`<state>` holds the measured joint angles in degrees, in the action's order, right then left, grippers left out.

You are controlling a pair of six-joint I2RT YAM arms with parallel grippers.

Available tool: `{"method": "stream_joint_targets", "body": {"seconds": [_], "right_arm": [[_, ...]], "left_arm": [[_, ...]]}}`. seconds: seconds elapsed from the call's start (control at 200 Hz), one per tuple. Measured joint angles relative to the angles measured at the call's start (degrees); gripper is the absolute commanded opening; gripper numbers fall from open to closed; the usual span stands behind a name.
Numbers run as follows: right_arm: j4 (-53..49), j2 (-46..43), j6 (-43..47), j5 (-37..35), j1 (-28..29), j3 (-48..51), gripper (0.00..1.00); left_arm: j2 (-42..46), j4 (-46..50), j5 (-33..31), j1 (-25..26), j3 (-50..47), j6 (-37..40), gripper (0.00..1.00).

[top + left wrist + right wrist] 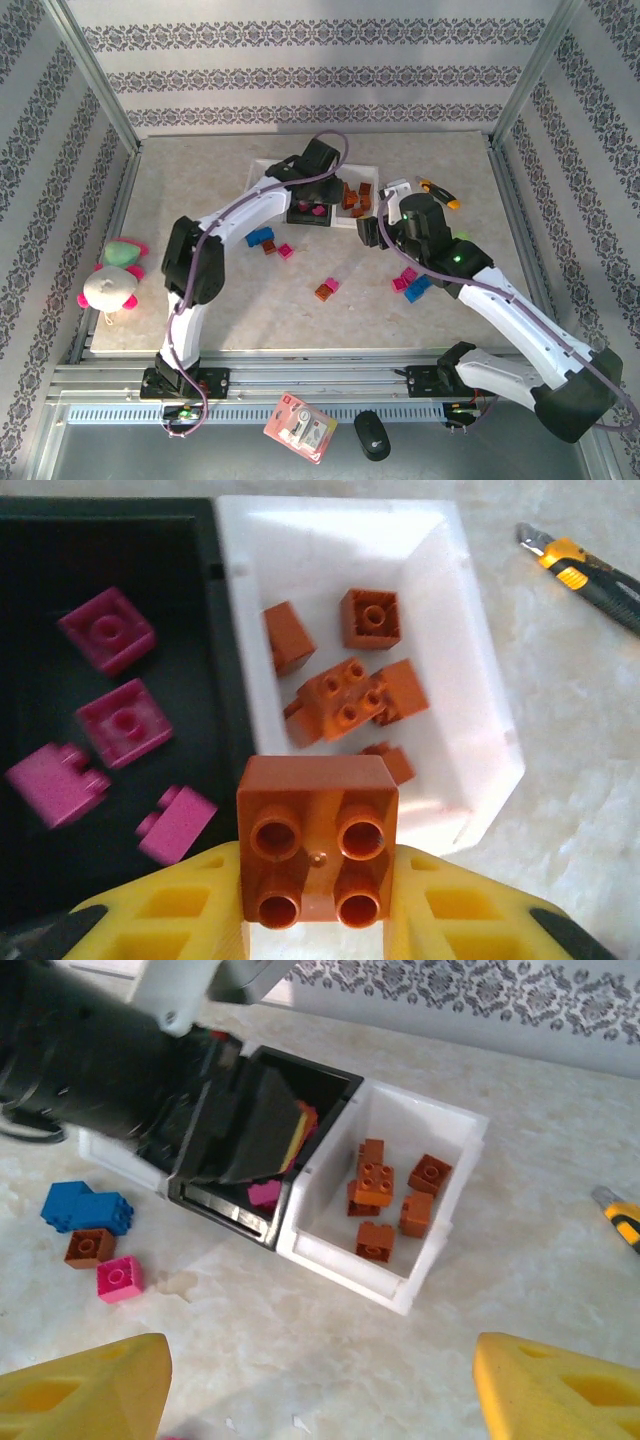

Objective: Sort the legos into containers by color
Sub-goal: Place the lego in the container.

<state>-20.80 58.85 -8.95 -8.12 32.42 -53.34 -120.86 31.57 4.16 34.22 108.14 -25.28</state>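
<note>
**Sorting by colour, part done: one brick in hand, three loose groups left**

Showing the left gripper (318, 885) clamped on a small square orange-brown plastic brick (318, 840). The held brick hangs above the black rectangular plastic tray (330, 550), close to the wall it shares with the right-hand white rectangular plastic tray (190, 600).

Sorted so far: the white tray holds five or six orange-brown bricks (345, 695), and the black tray holds four magenta-pink bricks (122, 720). A second white tray (262, 168) lies on the other side of the black one. The left arm covers most of it, so its contents cannot be told.

The right gripper (320, 1390) hovers over the bare marbled table (500, 1290) just in front of the trays. Its yellow fingers are spread wide with nothing between them.

Unsorted:
- a blue brick (260, 238) with a brown and a pink one beside it;
- an orange and pink pair (326, 289) near the table's middle;
- a pink and blue cluster (410, 282) beside the right arm.

Judged from this layout, the task is well under way but unfinished. The held brick needs releasing into the white tray, and every loose group awaits collection, the blue bricks presumably for the hidden tray.
</note>
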Motion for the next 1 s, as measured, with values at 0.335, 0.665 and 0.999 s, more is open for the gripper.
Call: {"method": "stream_joint_targets", "body": {"seconds": [0.335, 0.665, 0.999], "right_arm": [[-1.33, -2.54, -0.28, -0.11, -1.97, 1.92, 0.79], [-1.73, -3.02, -0.57, -0.11, -2.73, 3.48, 0.79], [-4.39, -4.46, -14.69, -7.65, -8.41, 6.97, 0.78]], "left_arm": [[-17.49, 5.05, 1.25, 0.31, 23.21, 2.08, 0.32], [-27.78, 8.52, 1.25, 0.28, 38.36, 2.19, 0.60], [-24.90, 9.81, 1.25, 0.31, 35.54, 2.97, 0.89]]}}
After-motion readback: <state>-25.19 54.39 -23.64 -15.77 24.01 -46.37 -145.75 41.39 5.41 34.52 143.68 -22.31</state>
